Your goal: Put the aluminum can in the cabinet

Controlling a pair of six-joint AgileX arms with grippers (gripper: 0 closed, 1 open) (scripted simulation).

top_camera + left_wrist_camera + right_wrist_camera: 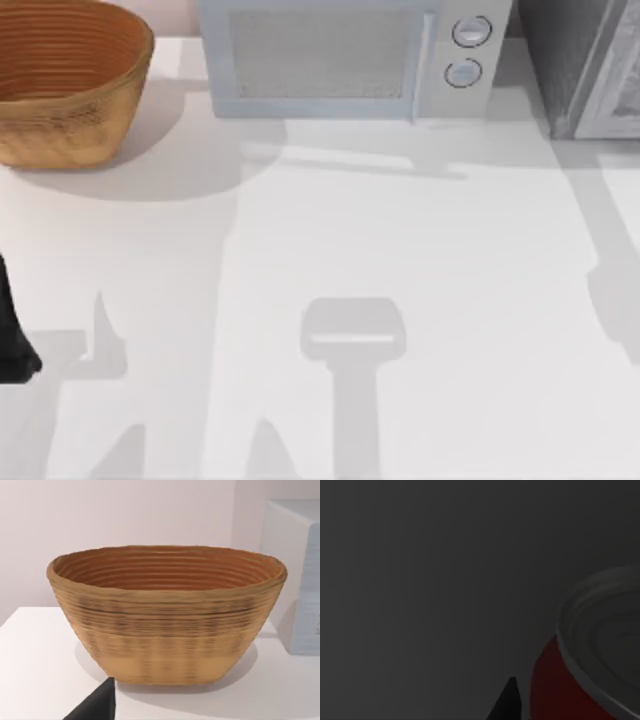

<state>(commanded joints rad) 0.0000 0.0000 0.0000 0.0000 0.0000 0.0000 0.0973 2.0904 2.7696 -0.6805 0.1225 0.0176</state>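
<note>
Right up close, the aluminum can (560, 690), red side and silver rim, sits just beside a dark fingertip (507, 702) of the right gripper in dark grey surroundings; jaw state unclear. The left arm (12, 330) is parked at the table's (330, 240) left edge, facing the basket (167, 615).
</note>
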